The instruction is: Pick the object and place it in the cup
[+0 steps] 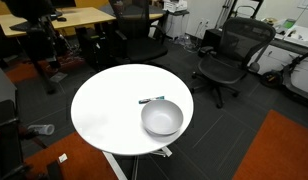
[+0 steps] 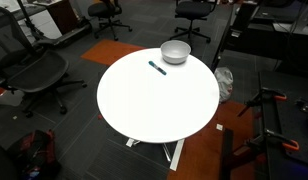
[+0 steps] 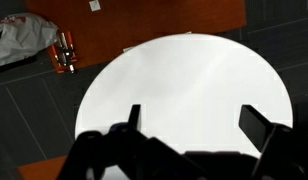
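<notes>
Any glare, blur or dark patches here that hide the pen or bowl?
In both exterior views the white table is evenly lit, the pen and bowl small but clear; in the wrist view the hand is a dark, soft silhouette.

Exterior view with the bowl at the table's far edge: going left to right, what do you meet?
Black office chair → dark stick → silver bowl, the last two on the white table.
</notes>
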Controlling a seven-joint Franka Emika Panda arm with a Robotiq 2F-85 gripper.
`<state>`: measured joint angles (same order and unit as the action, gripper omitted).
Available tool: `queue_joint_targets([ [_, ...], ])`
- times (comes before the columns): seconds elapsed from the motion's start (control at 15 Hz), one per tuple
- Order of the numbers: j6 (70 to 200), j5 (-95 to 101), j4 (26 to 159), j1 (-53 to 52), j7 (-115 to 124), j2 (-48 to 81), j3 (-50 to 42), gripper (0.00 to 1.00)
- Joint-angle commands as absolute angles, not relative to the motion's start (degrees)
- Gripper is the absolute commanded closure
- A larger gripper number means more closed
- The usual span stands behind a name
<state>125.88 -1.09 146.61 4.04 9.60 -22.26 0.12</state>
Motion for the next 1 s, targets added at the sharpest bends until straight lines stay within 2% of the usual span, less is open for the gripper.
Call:
queue_joint_targets([
  [0.0, 129.5, -0.7, 142.3, 4.0, 13.0, -15.5, 1.1, 0.0],
  [0.93, 133.0, 2.2, 122.3, 3.1, 18.4, 9.5, -1.0, 0.0],
])
